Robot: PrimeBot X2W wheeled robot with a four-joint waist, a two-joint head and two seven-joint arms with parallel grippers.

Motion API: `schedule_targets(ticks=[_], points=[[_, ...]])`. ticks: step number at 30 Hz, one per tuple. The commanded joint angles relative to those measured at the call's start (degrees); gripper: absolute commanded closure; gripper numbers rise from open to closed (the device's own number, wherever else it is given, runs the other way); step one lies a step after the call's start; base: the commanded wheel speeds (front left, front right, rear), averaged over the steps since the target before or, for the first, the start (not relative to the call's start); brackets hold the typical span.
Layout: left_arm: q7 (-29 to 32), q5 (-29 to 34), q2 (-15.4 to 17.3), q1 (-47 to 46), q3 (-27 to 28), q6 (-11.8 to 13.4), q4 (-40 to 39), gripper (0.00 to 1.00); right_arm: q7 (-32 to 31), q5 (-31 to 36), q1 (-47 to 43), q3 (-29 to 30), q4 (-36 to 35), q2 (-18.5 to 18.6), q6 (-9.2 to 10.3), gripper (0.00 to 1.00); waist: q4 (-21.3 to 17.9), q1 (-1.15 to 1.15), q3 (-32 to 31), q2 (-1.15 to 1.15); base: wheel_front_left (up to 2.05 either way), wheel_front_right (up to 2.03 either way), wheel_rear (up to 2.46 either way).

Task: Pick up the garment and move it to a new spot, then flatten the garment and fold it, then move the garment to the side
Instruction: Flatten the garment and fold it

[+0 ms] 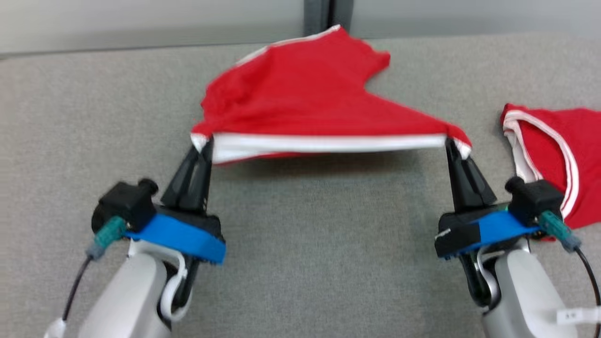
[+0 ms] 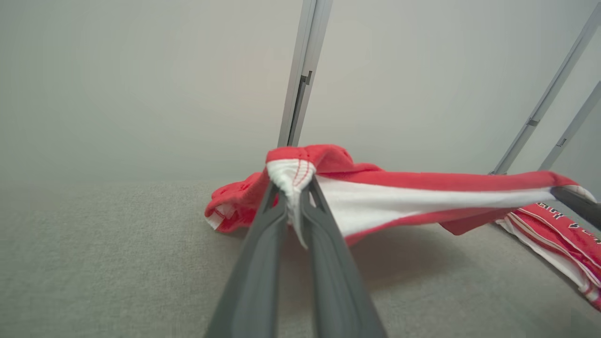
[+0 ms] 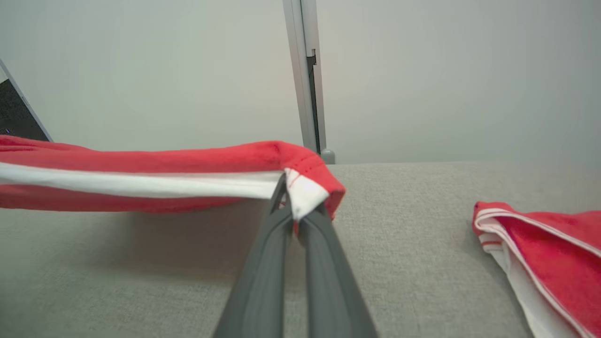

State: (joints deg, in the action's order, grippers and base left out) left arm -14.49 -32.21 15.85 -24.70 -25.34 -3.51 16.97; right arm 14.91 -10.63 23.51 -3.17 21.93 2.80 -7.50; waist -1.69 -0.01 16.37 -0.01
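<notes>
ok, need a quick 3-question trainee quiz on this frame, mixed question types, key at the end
1. True or false: the left tool and the right tool are each shut on one end of the white-banded edge of the red garment.
2. Pick one. The edge between the two tools is: A) stretched taut and lifted off the grey table; B) lying flat on the table; C) bunched in a heap.
3. Fill in: the second red garment lies on the table at the robot's ____ side.

Key: 1 true; 2 A; 3 right.
</notes>
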Motion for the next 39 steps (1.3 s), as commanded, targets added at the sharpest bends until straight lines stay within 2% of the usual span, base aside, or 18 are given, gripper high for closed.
schedule_targets(ticks=[1,9,15,19,23,29,33,39], points=[[-0.04,0.14,0.18,2.6,-0.47,0.74,-1.34,1.0,-0.06,-0.37,-3.25,0.81,-1.69,0.24,0.01,1.0,-0.78,0.01,-2.52,0.01,0.0,0.0,0.0],[2.76,-1.43,1.29,15.72,-1.47,5.79,-11.84,1.0,-4.67,-1.67,-18.76,2.12,-14.67,0.25,0.01,1.0,-0.88,0.01,-8.28,0.01,0.0,0.0,0.0],[5.94,-2.16,2.1,23.53,-1.99,9.98,-19.19,1.0,-9.72,0.06,-27.1,4.38,-24.39,0.26,0.03,1.0,-0.52,0.01,-8.67,0.01,0.0,0.0,0.0],[7.52,-2.8,2.11,25.63,-2.19,11.42,-21.52,1.0,-11.97,0.41,-28.79,5.36,-27.84,0.24,0.03,1.0,0.43,0.01,-7.71,0.01,0.0,0.0,0.0],[8.81,-3.82,1.14,24.57,-2.82,11.33,-20.9,1.0,-13.9,1.81,-27.14,5.49,-27.82,0.24,0.03,1.0,1.32,0.01,-6.56,0.01,0.0,0.0,0.0],[9.68,-6.53,-1.37,20.57,-2.52,9.71,-16.54,1.0,-17.26,3.31,-20.82,4.93,-24.17,0.2,0.02,1.0,2.46,0.01,-4.32,0.01,0.0,0.0,0.0],[10.12,-8.05,-3.15,17.52,-1.65,9.69,-13.62,1.0,-19.72,3.99,-16.05,4.62,-21.41,1.16,0.01,1.0,3.13,0.01,-2.89,0.01,0.0,0.0,0.0],[11.88,-9.96,-6.56,9.5,-0.91,9.82,-7.53,1.0,-24.85,3.36,-2.82,2.52,-13.93,6.15,0.01,1.0,5.13,0.01,0.76,0.01,0.0,0.0,0.0]])
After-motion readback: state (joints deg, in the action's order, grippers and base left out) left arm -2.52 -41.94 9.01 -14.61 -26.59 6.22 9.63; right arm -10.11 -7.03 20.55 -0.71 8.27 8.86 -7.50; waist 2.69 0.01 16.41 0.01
